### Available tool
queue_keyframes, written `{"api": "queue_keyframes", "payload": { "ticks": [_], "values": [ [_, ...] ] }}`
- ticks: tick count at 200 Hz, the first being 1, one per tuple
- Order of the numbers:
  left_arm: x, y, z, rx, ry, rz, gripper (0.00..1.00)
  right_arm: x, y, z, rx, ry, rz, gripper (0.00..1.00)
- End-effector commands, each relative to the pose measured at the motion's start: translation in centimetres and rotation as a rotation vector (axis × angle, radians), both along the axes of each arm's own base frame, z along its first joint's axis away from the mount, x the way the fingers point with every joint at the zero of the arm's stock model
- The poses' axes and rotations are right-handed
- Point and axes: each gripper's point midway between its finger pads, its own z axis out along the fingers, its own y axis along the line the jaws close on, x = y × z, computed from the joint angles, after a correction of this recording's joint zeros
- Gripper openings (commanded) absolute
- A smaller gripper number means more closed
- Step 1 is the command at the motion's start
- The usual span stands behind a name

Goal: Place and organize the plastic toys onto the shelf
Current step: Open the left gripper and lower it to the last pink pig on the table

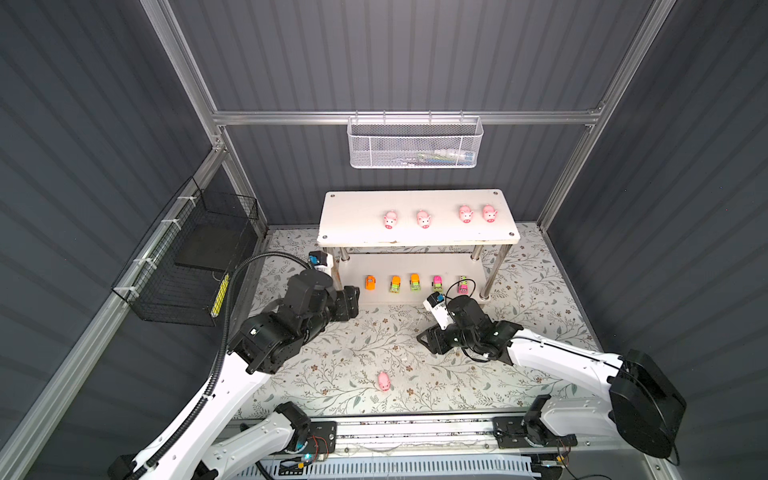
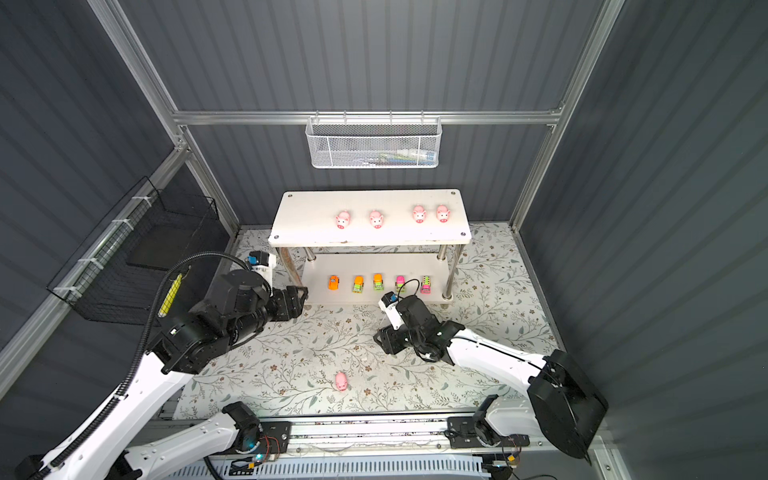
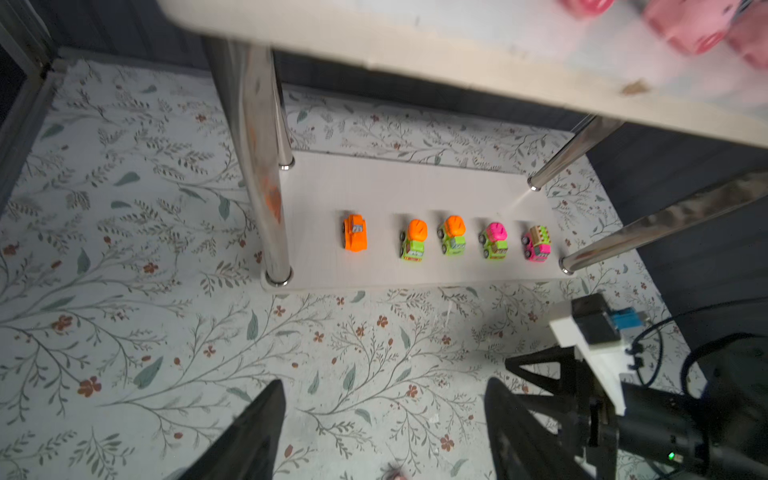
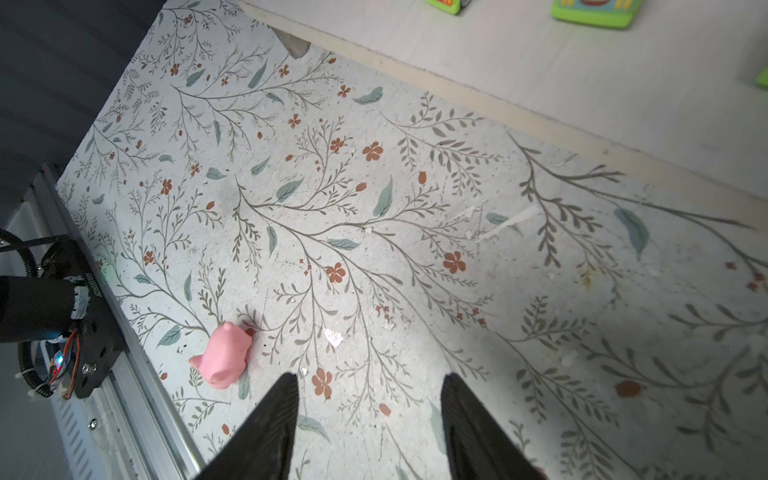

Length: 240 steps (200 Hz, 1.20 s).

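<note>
This is a robotics lab test cell. Dark grey ribbed wall panels (image 1: 395, 54) sit in a silver aluminium extrusion frame (image 1: 291, 117). A white-and-black left robot arm (image 1: 232, 384) and a matching right robot arm (image 1: 561, 361) are mounted on a metal front rail (image 1: 415, 430) with bare wiring. A floral-printed sheet (image 1: 353, 345) covers the bench. A white mesh basket (image 1: 413, 145) hangs from the crossbar, and a black wire basket (image 1: 187, 266) is tied to the side.

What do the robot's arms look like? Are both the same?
Nearly twins: smooth white links, chunky black joints, and two pointed black jaws at the end. The left arm carries a ribbed black hose; the right arm has thin black wires. Each wrist wears a white block with a blue plug.
</note>
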Motion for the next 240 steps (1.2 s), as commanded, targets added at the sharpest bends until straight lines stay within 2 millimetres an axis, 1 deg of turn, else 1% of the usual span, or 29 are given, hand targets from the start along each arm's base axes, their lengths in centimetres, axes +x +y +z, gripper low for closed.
{"api": "queue_keyframes", "payload": {
  "ticks": [1, 13, 29, 46, 62, 84, 118, 135, 157, 170, 195, 240],
  "values": [
    [-1.7, -0.6, -4.1, -0.066, 0.117, -0.001, 0.76, 1.4, 0.0, 0.9, 0.003, -0.028, -0.052, 0.58],
    [-2.3, -1.0, -6.5, -0.076, 0.161, -0.004, 0.77, 1.6, 0.0, 1.1, 0.008, -0.029, -0.065, 0.58],
    [-2.9, -2.0, -9.3, -0.096, 0.212, -0.014, 0.77, 1.7, -0.2, 1.1, 0.010, -0.032, -0.083, 0.59],
    [-4.1, -3.4, -12.1, -0.053, 0.270, -0.034, 0.78, 1.9, -0.3, 1.1, 0.006, -0.035, -0.094, 0.59],
    [-5.1, -4.6, -14.5, 0.009, 0.328, -0.057, 0.78, 2.0, -0.3, 0.9, 0.000, -0.036, -0.102, 0.60],
    [-6.5, -5.7, -17.0, 0.061, 0.394, -0.081, 0.78, 2.2, -0.3, 0.6, -0.006, -0.036, -0.101, 0.60],
    [-8.0, -6.5, -19.5, 0.093, 0.466, -0.085, 0.78, 2.1, -0.3, 0.0, -0.008, -0.032, -0.100, 0.61],
    [-9.4, -7.2, -20.9, 0.105, 0.514, -0.101, 0.78, 2.0, -0.2, -0.2, -0.005, -0.029, -0.095, 0.61],
    [-10.7, -8.4, -22.1, 0.109, 0.558, -0.130, 0.78, 1.8, -0.2, -0.6, -0.004, -0.027, -0.087, 0.61],
    [-11.2, -8.6, -22.9, 0.135, 0.582, -0.131, 0.77, 1.7, -0.3, -0.8, -0.003, -0.027, -0.083, 0.61],
    [-11.7, -8.9, -23.9, 0.177, 0.606, -0.112, 0.73, 1.5, -0.5, -1.2, -0.002, -0.030, -0.081, 0.61],
    [-11.7, -9.2, -25.0, 0.225, 0.625, -0.092, 0.68, 1.1, -1.1, -2.2, -0.001, -0.027, -0.083, 0.62]
  ]
}}
